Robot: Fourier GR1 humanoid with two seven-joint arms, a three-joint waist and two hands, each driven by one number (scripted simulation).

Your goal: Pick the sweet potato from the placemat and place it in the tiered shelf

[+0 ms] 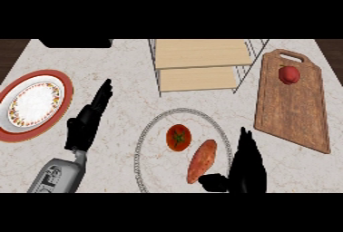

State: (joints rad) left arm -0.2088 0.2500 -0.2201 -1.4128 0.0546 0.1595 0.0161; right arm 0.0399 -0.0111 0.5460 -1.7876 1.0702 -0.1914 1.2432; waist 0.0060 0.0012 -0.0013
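1. Right hand (247, 165), nearest, right of centre: black, fingers straight and pressed together, pointing to the far side; thumb stuck out to the left toward the near end of item 2. Holds nothing; contact with item 2 cannot be told.
2. Sweet potato (202, 160): orange-brown, elongated, lying slantwise on the near right part of the placemat, just left of the right hand.
3. Placemat (150, 156): round, pale, beaded rim, on the table (120, 68), a marbled light surface.
4. Tomato (178, 137): red, green stem up, on the placemat just beyond the sweet potato, to its left.
5. Left hand (87, 121), left side: black, fingers straight and slightly spread, holding nothing, on a grey forearm (57, 174) whose dark markings are too small to read.
6. Plate (33, 105), far left edge: red rim, patterned band, white centre.
7. Cutting board (292, 106), right: brown wood, handle hole at the far end; a red round fruit (289, 74) lies on its far part.
8. Tiered shelf (201, 63), far centre: wire frame, two light wooden tiers, both bare.
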